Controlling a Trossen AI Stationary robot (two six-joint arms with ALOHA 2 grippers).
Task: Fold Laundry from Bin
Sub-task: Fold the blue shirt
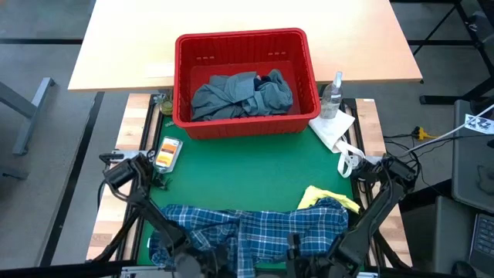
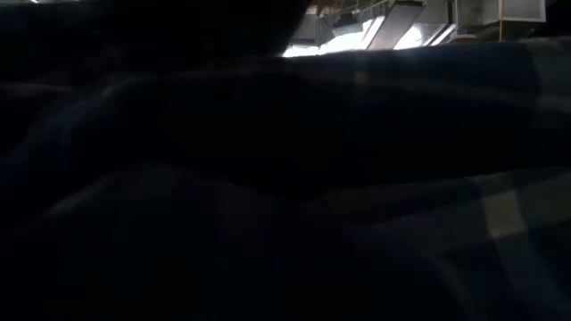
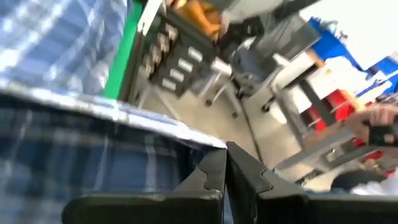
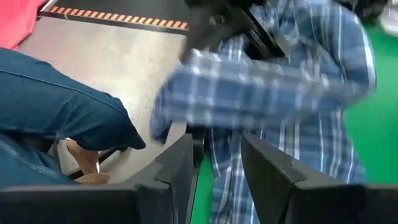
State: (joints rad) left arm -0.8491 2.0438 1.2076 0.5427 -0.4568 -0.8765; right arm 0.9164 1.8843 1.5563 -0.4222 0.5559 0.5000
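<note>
The blue-white plaid shirt lies spread along the near edge of the green mat and fills the dark low view. A yellow garment lies at the shirt's far right corner. The red bin stands at the far side and holds a grey-blue garment and a dark navy one. My left gripper is shut at the shirt's near edge. My right gripper is open, with its fingers short of the raised part of the shirt. My left gripper is shut on the plaid shirt at an edge by the table's near side. The cloth meets the fingers only at their free ends. From the right wrist view it shows holding a raised band of the shirt. How many layers it has cannot be told.
A spray bottle and white cloth bag sit right of the bin. An orange-labelled packet lies on the mat's left. A person's jeans-clad leg is just past the table's near edge. Bare mat lies between bin and shirt.
</note>
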